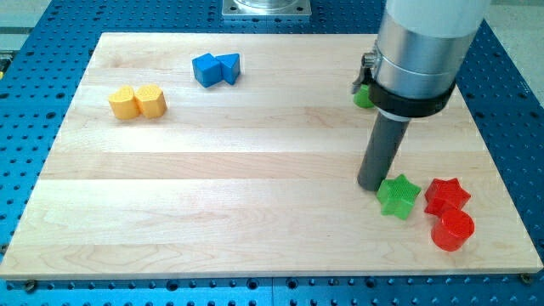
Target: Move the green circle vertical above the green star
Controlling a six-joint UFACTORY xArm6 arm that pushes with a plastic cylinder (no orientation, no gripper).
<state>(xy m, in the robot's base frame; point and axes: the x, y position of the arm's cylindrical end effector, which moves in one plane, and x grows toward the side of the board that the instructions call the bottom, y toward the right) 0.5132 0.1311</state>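
Observation:
The green star point(398, 195) lies on the wooden board at the view's lower right. The green circle point(364, 96) sits higher up at the right, mostly hidden behind the arm's grey body; only its left edge shows. My tip point(370, 186) rests on the board just left of the green star, touching or nearly touching its left side. The rod rises from there up to the arm's body.
A red star point(446, 195) lies right of the green star, with a red cylinder point(452, 230) just below it. Two blue blocks point(216, 68) sit at the top centre-left. Two yellow blocks point(138, 101) sit at the upper left. The board's right edge point(501, 170) is close.

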